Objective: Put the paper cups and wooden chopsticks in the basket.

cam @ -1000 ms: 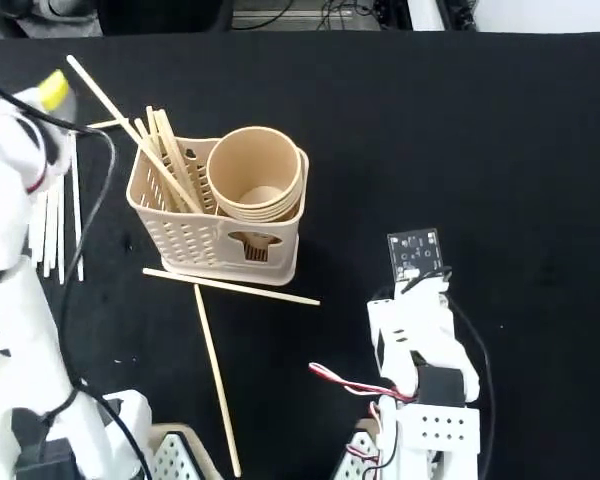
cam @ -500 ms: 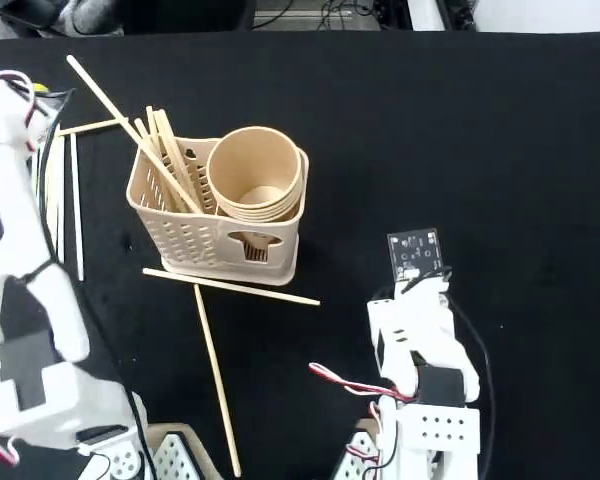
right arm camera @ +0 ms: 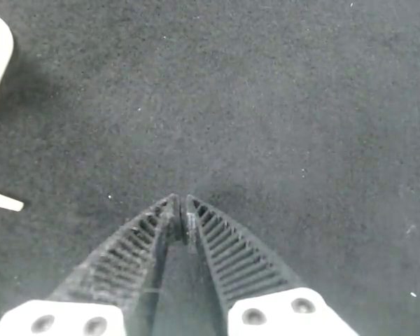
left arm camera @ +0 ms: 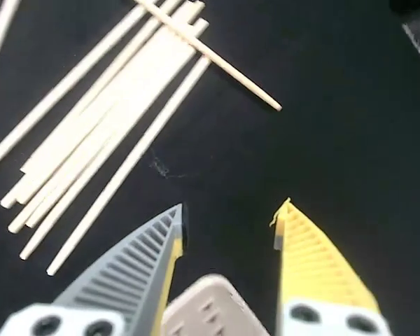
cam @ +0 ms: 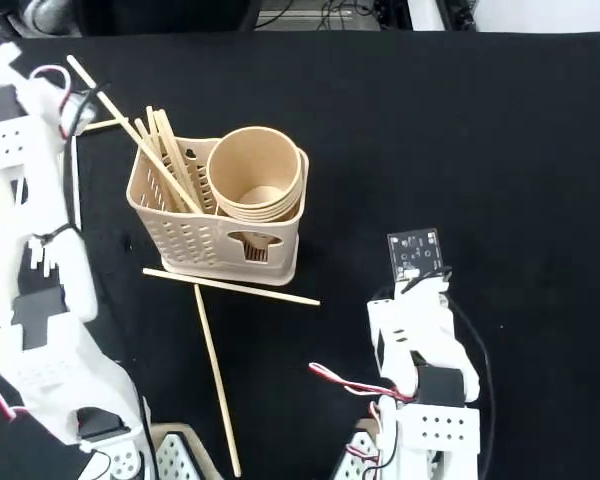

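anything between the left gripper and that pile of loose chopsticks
Nothing visible does. The left gripper is open above the bare black table, and the chopstick pile lies just ahead of it with open cloth between.

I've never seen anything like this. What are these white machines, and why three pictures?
These are two small robot arms at a black table. One picture looks down from above; the other two come from cameras on each arm's wrist. A basket holds stacked paper cups and some chopsticks; two more chopsticks lie in front of it, and a loose bundle lies near the left claw, which is open and empty. The right claw is shut, holding nothing.
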`<state>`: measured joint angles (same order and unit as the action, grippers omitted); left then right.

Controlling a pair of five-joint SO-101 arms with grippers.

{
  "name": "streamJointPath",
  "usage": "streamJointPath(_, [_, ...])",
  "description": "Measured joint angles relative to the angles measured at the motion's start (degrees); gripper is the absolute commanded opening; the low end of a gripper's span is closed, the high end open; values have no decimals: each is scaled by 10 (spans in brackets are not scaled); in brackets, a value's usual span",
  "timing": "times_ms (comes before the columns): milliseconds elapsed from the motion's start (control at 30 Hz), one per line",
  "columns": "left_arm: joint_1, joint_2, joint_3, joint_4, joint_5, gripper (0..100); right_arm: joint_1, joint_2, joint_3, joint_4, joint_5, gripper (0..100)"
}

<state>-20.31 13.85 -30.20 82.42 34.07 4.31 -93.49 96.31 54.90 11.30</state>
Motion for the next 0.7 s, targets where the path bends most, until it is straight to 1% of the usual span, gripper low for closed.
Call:
streamJointPath(133, [33,-6,-40,33,0,214,0,0,0,0,0,15])
streamJointPath(267, [57,-41,-75,63,0,214,0,0,0,0,0,15])
streamJointPath(500, [60,-121,-83,119,-3,214,0,0,0,0,0,15])
streamJointPath(600, [60,-154,-83,127,-26,214,0,0,0,0,0,15])
streamJointPath(700, [24,-170,-83,126,-67,214,0,0,0,0,0,15])
